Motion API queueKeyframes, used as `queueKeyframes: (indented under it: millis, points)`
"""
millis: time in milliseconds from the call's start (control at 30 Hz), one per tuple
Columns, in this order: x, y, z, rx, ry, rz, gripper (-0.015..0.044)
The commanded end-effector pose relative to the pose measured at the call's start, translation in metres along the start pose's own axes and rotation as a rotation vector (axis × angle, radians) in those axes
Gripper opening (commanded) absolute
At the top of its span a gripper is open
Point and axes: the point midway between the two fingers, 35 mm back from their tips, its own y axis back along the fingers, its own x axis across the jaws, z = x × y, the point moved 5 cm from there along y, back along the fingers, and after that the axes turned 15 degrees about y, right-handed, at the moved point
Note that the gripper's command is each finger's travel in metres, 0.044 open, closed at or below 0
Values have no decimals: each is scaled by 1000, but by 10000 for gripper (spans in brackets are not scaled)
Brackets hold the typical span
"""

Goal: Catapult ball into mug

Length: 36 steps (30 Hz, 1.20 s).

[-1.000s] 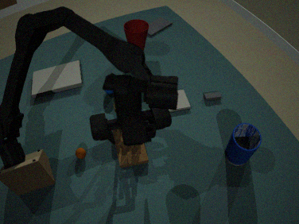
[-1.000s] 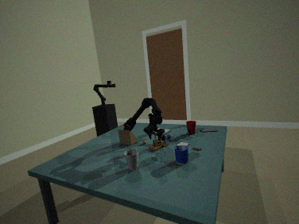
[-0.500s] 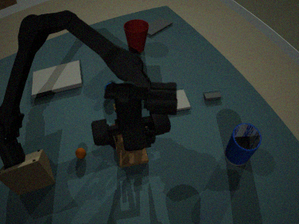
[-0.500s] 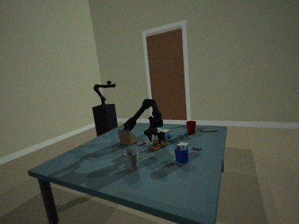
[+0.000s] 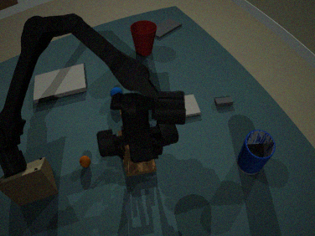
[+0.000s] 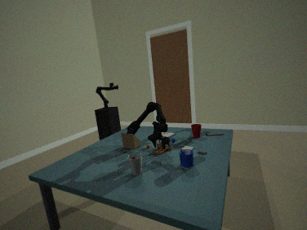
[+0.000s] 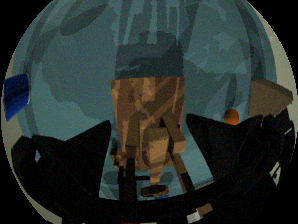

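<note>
The wooden catapult (image 5: 140, 168) (image 6: 163, 150) (image 7: 147, 92) stands on the table, largely hidden by the arm in the top view. My gripper (image 5: 136, 142) (image 6: 158, 143) (image 7: 149, 121) is open and over the catapult, with its fingers on either side of the catapult's upright parts in the wrist view. An orange ball (image 5: 85, 161) (image 6: 148, 146) (image 7: 231, 117) lies on the table beside the catapult. A blue ball (image 5: 116, 91) (image 6: 173, 139) is behind the catapult, mostly hidden in the wrist view. The blue mug (image 5: 252, 158) (image 6: 186, 159) (image 7: 16, 95) stands upright away from the catapult.
A tan block (image 5: 33, 184) (image 6: 131, 141) (image 7: 270, 97) stands near the arm's base. A red cup (image 5: 143, 38) (image 6: 196, 130) stands at the back. A whitish cup (image 6: 135, 165) stands at the front in the exterior view. A white slab (image 5: 60, 82) and a small grey block (image 5: 224, 101) lie flat.
</note>
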Motion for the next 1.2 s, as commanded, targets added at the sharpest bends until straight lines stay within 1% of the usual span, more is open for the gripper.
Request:
queueKeyframes:
  millis: [0,200,400,467,533,600,767,1167]
  points:
    - [0,0,0,0,0,0,309]
    - [0,0,0,0,0,0,151]
    - [0,0,0,0,0,0,111]
    - [1,11,1,-1,-1,-1,59]
    - [0,39,1,-3,-2,-4,6]
    - [-1,50,0,-2,-3,-5,0]
    - [-1,50,4,-3,19,-5,0]
    - [-14,51,64,-8,421,-5,0]
